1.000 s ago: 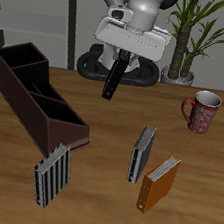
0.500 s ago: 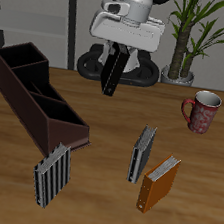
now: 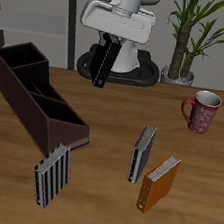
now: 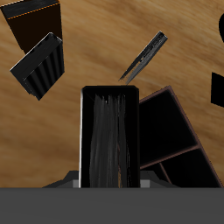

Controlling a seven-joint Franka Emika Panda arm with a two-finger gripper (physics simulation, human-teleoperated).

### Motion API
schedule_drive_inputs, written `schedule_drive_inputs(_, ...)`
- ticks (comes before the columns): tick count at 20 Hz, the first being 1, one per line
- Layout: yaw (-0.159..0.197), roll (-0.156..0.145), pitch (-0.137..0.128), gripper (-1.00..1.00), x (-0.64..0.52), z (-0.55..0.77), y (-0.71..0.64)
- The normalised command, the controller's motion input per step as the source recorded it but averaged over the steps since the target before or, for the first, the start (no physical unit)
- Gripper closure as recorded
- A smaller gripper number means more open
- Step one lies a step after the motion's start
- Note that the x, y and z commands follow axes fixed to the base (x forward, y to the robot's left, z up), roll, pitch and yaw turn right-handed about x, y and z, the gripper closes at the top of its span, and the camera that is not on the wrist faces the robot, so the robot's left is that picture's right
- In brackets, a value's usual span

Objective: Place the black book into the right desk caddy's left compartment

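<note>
**Black book held in the air behind the caddy**

We see the gripper (image 3: 112, 38) closed on the black book (image 3: 103, 64), which hangs tilted above the table, apart from the right desk caddy (image 3: 36, 95). We find no readable writing on the book or the mug (image 3: 201, 109).

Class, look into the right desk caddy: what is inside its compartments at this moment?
The right desk caddy shows only its dark dividers and bare floors; no book lies inside. The black book hangs in the gripper above the table. The caddy's near wall hides part of the floors.
</note>
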Motion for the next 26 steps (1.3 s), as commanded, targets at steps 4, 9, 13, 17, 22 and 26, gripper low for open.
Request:
schedule_drive_inputs(4,-0.058,-0.068,-0.065,1.0,0.0,0.29,-0.26)
schedule_drive_inputs(9,-0.046,-0.05,-0.028,1.0,0.08,0.13,-0.2)
schedule_drive_inputs(13,-0.018,-0.039,0.001,1.0,0.1,0.04,-0.12)
schedule_drive_inputs(17,-0.026,-0.028,-0.004,1.0,0.1,0.05,-0.07)
schedule_drive_inputs(22,-0.036,-0.034,0.003,1.0,0.13,0.01,-0.11)
schedule_drive_inputs(26,-0.03,-0.021,-0.002,1.0,0.06,0.01,-0.07)
